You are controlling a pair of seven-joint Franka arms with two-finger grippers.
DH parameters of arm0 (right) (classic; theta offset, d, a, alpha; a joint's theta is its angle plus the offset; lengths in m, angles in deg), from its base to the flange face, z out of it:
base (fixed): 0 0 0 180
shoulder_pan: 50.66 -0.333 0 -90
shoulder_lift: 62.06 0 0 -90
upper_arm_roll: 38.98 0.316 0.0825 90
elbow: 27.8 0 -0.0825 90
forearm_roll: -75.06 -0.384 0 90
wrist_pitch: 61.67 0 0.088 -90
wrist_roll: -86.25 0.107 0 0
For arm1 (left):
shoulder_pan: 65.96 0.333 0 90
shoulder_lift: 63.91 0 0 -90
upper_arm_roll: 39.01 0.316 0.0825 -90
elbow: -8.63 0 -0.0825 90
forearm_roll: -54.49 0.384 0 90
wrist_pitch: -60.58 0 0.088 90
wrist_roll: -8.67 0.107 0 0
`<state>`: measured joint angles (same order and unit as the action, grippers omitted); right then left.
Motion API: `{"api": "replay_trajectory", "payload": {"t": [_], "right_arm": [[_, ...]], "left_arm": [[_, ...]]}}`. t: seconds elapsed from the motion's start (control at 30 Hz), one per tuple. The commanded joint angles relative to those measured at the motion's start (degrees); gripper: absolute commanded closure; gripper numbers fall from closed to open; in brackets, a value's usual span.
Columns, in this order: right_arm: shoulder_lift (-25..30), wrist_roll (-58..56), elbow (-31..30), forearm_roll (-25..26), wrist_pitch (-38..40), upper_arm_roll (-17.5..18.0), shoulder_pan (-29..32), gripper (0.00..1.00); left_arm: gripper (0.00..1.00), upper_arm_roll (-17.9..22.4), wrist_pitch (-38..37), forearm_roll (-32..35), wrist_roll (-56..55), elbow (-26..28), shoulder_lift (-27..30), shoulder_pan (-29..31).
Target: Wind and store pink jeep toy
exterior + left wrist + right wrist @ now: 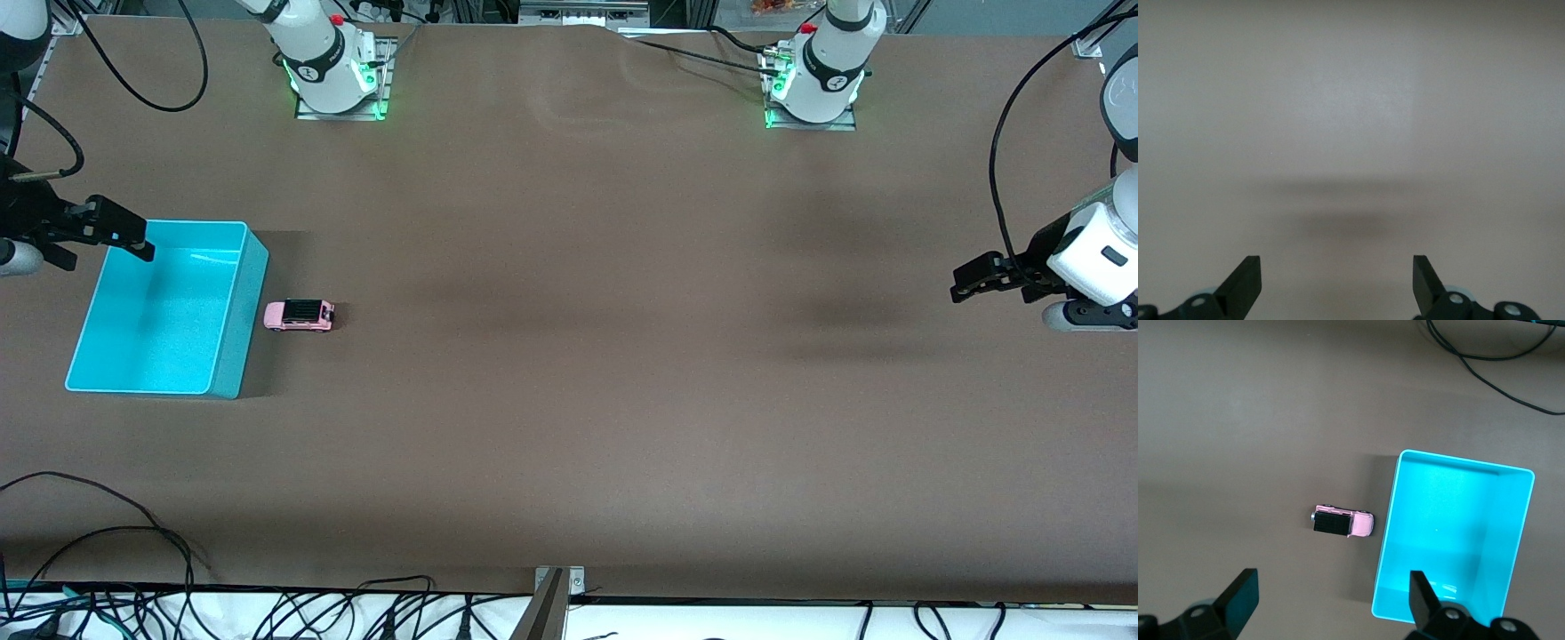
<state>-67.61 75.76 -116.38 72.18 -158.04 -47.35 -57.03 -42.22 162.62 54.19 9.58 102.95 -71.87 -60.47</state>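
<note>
At the right arm's end of the table, the right gripper hangs in the air over the edge of the turquoise bin, its two fingers spread wide apart and holding nothing. Much of that arm is cut off by the picture's edge, but its white base, its dark wrist and a length of cable show. The bin sits open-topped and nothing shows inside it; in the right wrist view its far corner lies partly under the gripper's own finger.

Just beside the bin, toward the left arm's end and not touching it, the pink jeep toy stands on its wheels on the table. The right wrist view shows it from above, pink at one end and black at the other; its wheels are too small to make out well.

The brown table is covered with a plain mat, bare across its middle, with soft shadows and a slight ripple near the left gripper. Loose black cables lie along the edge nearest the front camera.

At the left arm's end, the left gripper waits in the air over bare table, fingers wide apart and empty. Its arm too runs off the picture's edge. The left wrist view shows only the two fingertips and blurred mat.
</note>
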Motion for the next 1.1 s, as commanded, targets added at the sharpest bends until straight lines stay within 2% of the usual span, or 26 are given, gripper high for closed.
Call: {"api": "replay_trajectory", "payload": {"t": [0.0,0.83,1.07], "right_arm": [[-0.2,-3.3,0.9,-0.5,0.7,-0.7,0.5,0.0],[-0.3,-2.5,0.9,-0.9,1.2,0.2,-0.6,0.0],[-0.5,3.7,0.8,-0.5,0.8,1.1,-1.0,0.0]], "left_arm": [[0.0,-0.5,0.0,0.8,1.2,1.7,1.7,0.6],[0.0,-0.5,0.1,0.8,1.2,2.1,1.3,0.7],[0.0,-0.5,0.1,0.8,1.2,2.1,1.3,0.7]]}}
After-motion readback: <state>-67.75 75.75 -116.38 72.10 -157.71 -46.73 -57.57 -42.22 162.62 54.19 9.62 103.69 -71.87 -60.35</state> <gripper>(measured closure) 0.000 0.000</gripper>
